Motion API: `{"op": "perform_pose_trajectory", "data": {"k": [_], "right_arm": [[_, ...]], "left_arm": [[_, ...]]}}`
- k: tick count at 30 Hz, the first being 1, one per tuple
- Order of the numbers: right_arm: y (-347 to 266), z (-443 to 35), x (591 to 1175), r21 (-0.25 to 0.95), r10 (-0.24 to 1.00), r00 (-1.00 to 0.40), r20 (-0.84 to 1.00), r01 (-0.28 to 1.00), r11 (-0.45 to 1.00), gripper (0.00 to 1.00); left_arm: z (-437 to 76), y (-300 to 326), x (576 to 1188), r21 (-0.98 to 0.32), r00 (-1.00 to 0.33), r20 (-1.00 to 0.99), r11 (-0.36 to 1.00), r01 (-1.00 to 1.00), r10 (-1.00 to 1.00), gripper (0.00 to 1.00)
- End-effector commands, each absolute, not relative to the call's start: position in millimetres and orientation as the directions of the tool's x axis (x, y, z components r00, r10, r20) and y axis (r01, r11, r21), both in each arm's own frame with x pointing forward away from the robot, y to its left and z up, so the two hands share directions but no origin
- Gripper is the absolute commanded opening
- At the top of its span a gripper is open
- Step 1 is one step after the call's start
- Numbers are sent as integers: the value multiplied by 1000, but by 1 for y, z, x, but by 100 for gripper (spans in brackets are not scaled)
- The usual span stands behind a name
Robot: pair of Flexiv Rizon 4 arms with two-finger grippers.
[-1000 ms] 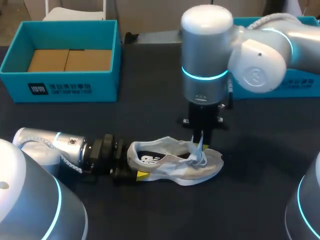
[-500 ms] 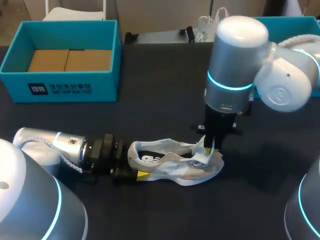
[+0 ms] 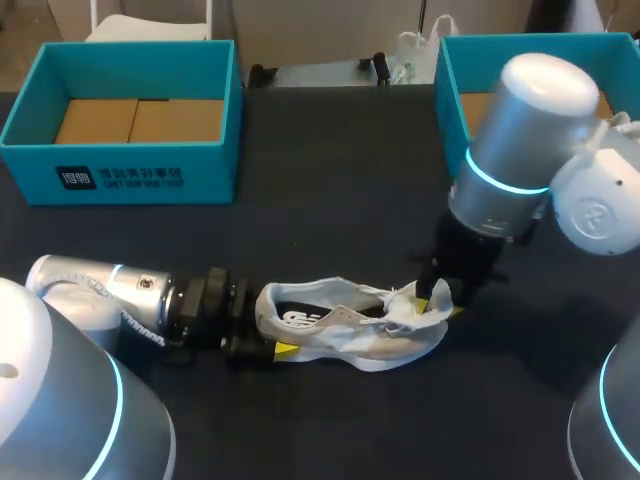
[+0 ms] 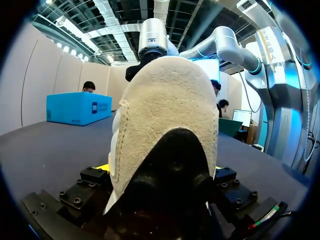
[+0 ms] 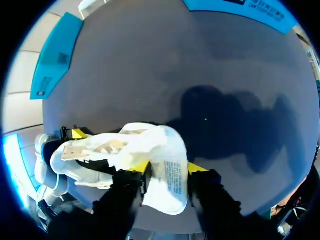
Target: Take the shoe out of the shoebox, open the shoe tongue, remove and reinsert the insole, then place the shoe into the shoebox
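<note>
Okay, our left gripper (image 3: pixel 252 322) is clamped on the heel of the shoe (image 3: pixel 340 328), lower middle of the table (image 3: pixel 330 200). Our right gripper (image 3: pixel 436 298) has the tongue (image 5: pixel 170 182) between both tips. One shoebox (image 3: pixel 120 175) sits upper left, second shoebox (image 3: pixel 452 95) upper right.

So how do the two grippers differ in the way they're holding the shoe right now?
The left gripper lies low along the table and clamps the shoe by its heel from behind. The right gripper comes down from above at the toe end. The left grips the shoe's body, while the right is letting go of its tongue. Only the left is shut on what it holds.
</note>
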State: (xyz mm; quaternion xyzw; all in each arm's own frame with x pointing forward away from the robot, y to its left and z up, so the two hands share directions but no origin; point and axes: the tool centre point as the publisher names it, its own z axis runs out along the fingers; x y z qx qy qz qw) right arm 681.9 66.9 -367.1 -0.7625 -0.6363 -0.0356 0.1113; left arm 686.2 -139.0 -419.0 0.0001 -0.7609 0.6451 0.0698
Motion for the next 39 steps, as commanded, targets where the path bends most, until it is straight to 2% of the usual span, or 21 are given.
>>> {"op": "perform_pose_trajectory", "data": {"k": [1,11,19,26,32,33,36,37,38,39], "right_arm": [[53,-353,676,-90,960,206,189,977,-192,100],[35,-308,675,13,975,215,62,976,-216,100],[39,-264,686,118,945,253,-206,965,-232,100],[53,-226,687,203,914,254,-318,959,-196,100],[81,-210,685,219,902,154,-404,973,-68,100],[85,-208,685,220,902,129,-411,975,-40,96],[97,-201,682,221,900,69,-431,975,31,69],[100,-199,680,221,904,37,-426,973,64,48],[103,-197,679,221,906,22,-423,972,80,36],[106,-196,677,220,905,2,-426,970,102,16]], "left_arm": [[-420,-138,685,-982,-991,105,165,-90,88,0],[-420,-138,685,-982,-991,105,165,-90,88,0],[-420,-138,685,-982,-991,105,165,-90,88,0],[-420,-138,685,-982,-991,105,165,-90,88,0],[-420,-138,685,-982,-991,105,165,-90,88,0],[-420,-138,685,-982,-991,105,165,-90,88,0],[-420,-138,685,-982,-991,105,165,-90,88,0],[-420,-138,685,-982,-991,105,165,-90,88,0],[-420,-138,685,-982,-991,105,165,-90,88,0],[-420,-138,685,-982,-991,105,165,-90,88,0]]}}
